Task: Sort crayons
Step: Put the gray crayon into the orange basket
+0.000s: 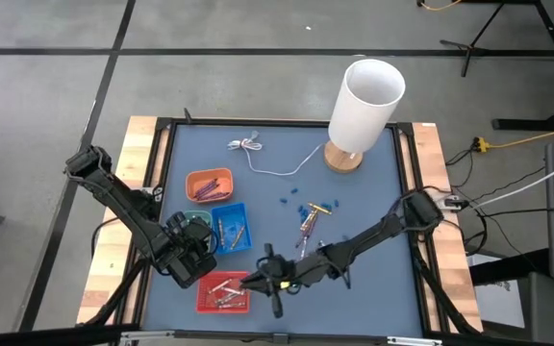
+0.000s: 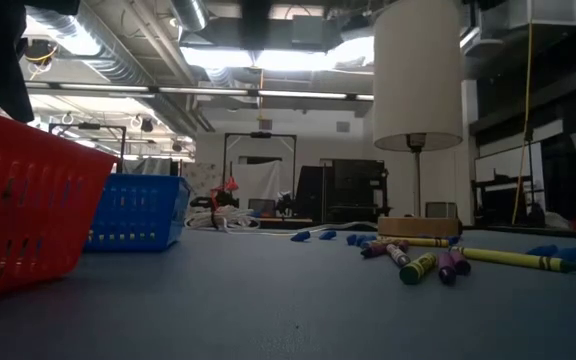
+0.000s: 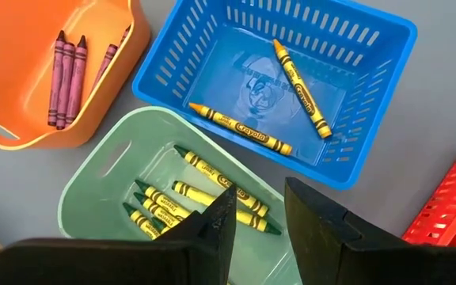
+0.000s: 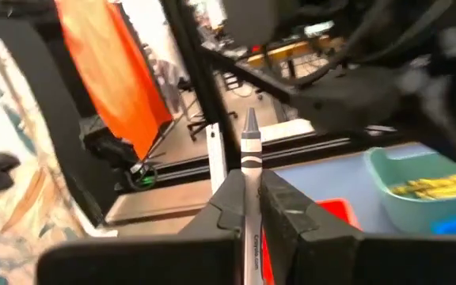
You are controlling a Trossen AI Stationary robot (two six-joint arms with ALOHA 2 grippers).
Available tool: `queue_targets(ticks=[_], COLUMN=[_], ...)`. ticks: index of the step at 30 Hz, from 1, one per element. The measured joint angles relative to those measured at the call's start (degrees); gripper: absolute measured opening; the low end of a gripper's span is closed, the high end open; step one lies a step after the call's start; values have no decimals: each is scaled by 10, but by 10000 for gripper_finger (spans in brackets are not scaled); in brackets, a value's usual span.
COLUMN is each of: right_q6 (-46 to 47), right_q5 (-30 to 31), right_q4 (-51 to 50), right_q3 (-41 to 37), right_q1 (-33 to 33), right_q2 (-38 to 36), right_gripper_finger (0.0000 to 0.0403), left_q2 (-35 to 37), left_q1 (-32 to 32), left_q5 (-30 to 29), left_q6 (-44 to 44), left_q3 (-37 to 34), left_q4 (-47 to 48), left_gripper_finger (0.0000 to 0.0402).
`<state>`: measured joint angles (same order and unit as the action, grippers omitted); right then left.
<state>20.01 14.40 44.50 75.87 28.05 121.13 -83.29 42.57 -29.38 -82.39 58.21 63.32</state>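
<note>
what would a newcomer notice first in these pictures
First the tall white lamp at the table's far edge, then the four bright bins near the front-left: orange, blue, green and red. Over the red bin, the right claw is shut on a grey crayon, while loose crayons lie mid-table.

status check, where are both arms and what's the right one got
Right end effector shut on a grey crayon, over the red basket. Left end effector open, empty, above the green tub. Loose crayons mid-table. Nothing blocking.
</note>
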Motion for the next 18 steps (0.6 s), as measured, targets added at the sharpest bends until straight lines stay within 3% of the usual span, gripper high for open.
queue_targets(ticks=[8, 18], right_q6=[-72, -73], right_q5=[6, -18], right_q4=[-57, -87], right_q3=[91, 100], right_q1=[-2, -27], right_q2=[65, 66], right_gripper_finger=[33, 35], left_q2=[0, 0], left_q1=[-1, -1], left_q5=[0, 0], left_q6=[0, 0], left_q3=[0, 0], left_q4=[-1, -1], left_gripper_finger=[92, 92])
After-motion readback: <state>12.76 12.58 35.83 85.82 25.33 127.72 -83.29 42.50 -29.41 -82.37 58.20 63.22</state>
